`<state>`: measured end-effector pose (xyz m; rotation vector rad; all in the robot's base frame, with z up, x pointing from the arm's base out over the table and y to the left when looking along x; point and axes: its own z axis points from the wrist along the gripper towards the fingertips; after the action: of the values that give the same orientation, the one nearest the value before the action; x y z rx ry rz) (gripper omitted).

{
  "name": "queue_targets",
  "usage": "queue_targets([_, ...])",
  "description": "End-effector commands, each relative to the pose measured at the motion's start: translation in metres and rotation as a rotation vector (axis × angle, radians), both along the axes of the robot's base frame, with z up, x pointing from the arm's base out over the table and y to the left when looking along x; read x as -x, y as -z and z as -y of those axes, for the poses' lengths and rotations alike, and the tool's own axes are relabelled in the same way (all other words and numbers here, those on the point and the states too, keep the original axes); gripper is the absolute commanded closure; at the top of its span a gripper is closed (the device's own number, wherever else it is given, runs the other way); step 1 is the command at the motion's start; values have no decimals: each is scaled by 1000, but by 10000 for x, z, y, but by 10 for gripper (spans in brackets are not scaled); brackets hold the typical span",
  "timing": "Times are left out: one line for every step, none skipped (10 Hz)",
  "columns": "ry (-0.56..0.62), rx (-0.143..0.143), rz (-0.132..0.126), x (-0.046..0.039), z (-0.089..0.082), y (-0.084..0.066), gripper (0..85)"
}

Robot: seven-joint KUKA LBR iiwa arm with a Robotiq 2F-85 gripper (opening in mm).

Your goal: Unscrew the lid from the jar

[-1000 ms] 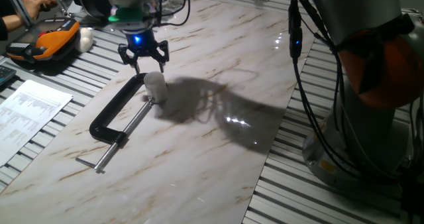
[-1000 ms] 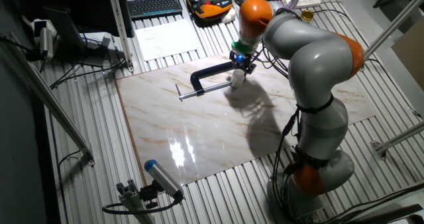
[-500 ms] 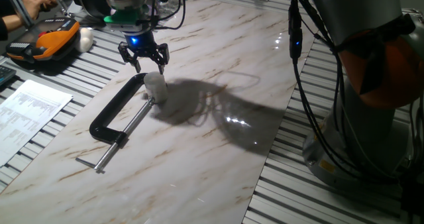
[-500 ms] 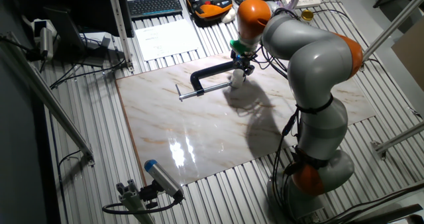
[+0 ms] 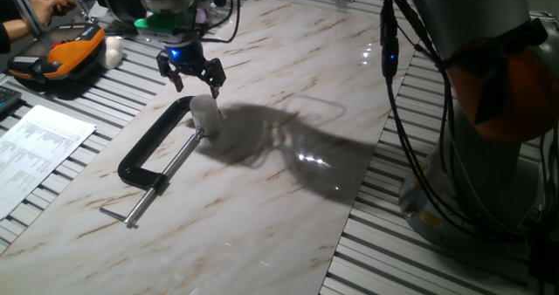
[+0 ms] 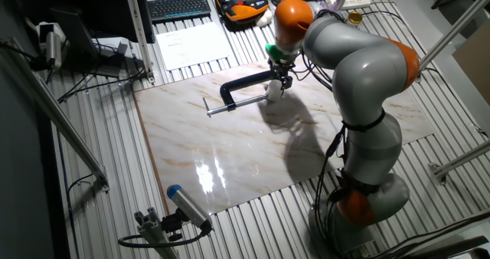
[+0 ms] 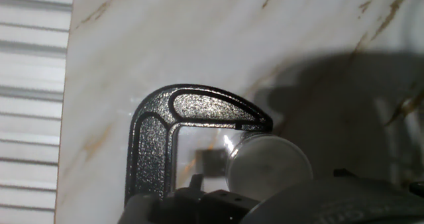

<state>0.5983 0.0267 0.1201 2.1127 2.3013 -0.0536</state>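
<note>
Your arm reaches across from its base at the edge, elbow raised and bent, the wrist turned straight down. Your tool [image 5: 192, 75] hangs with its dark fingers [image 5: 175, 71] splayed apart, gripping nothing. A blue light glows at the wrist, above the fingers.

So the jar [image 5: 207, 120] is a tiny squat cylinder of whitish, cloudy plastic, standing upright on the marble just below the claw [image 5: 192, 75] and not touching it. The lid [image 5: 203, 103] is still on top: a low, flat-topped white cap about as wide as the jar itself (from the side you can hardly tell where the cap ends and the jar starts). In the hand view the lid [image 7: 268, 166] shows as a pale round disc, sitting level, right under the claw's body.
</note>
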Motion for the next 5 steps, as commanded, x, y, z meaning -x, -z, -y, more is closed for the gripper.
queue_targets([354,1,2,-2,1,-1,0])
queue_targets([343,3,2,-2,0,-2,0])
queue_targets([335,4,1,-2,1,-3,0])
queue_targets([333,0,6,-3,0,-2,0])
queue_targets([332,-5,11,-5,-1,-2,0])
